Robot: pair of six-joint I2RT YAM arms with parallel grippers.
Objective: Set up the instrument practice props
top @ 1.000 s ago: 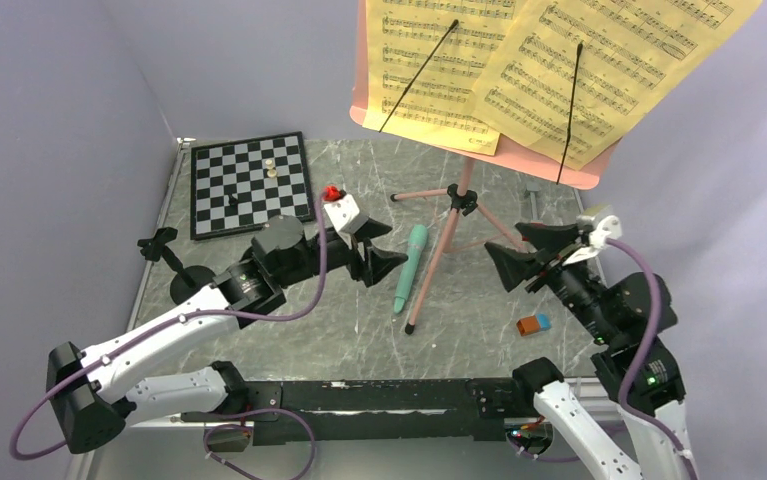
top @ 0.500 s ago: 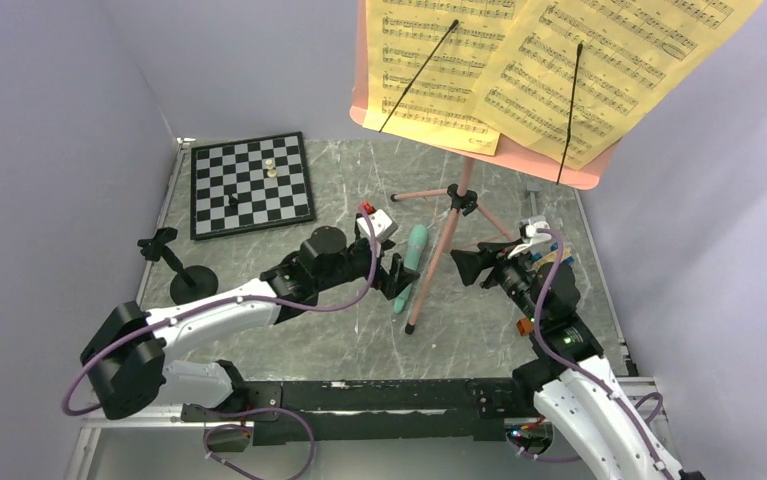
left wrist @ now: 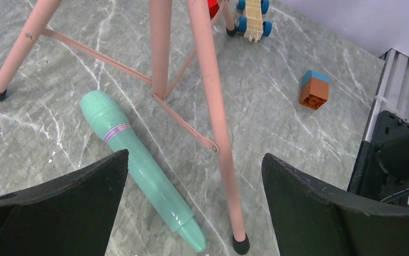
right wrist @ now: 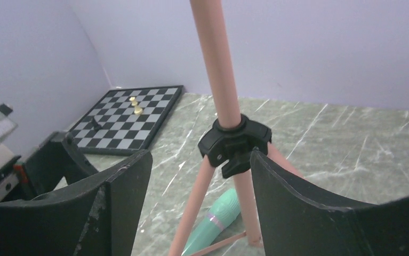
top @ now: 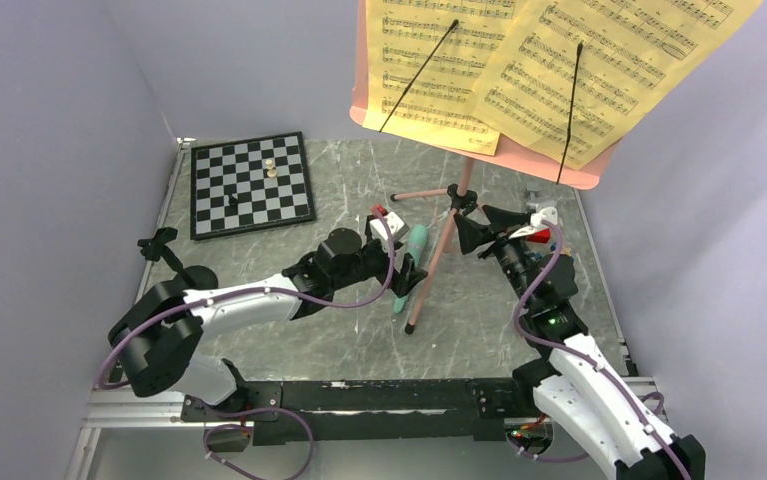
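Well, here is how it stands, and how I'd go about it.

- The pink music stand (top: 456, 200) is upright towards the back of the table (top: 359, 340). The yellow sheet-music pages (top: 439, 60) rest on its desk under two thin black clips.
- The mint-green tube (left wrist: 138, 165) lies flat on the marble, just beside the stand's near leg (left wrist: 213, 106). Its rounded head points away from the arms.
- The left gripper (left wrist: 194, 160) is well above it with its fingers (left wrist: 63, 208) spread as wide as they go, pinching nothing. From its wrist view both the tube and that leg lie in the gap between them.
- The right gripper (right wrist: 201, 154) is up near the black hub (right wrist: 234, 141) where the legs meet. Its fingers are open, and a gap shows between one of them and the hub, so it grips nothing. I cannot tell whether the other finger touches.
- The small black stand (top: 191, 275) sits well apart by the left wall, partly behind the left arm.
- My guess is the music stand gets gripped next. To do that well, slide the left gripper sideways until the leg lies midway between the fingers. Set the jaws square across the leg and move in before closing.
- Closing off-centre risks pushing the leg and dragging the whole stand. A steadying hold at the hub would help.
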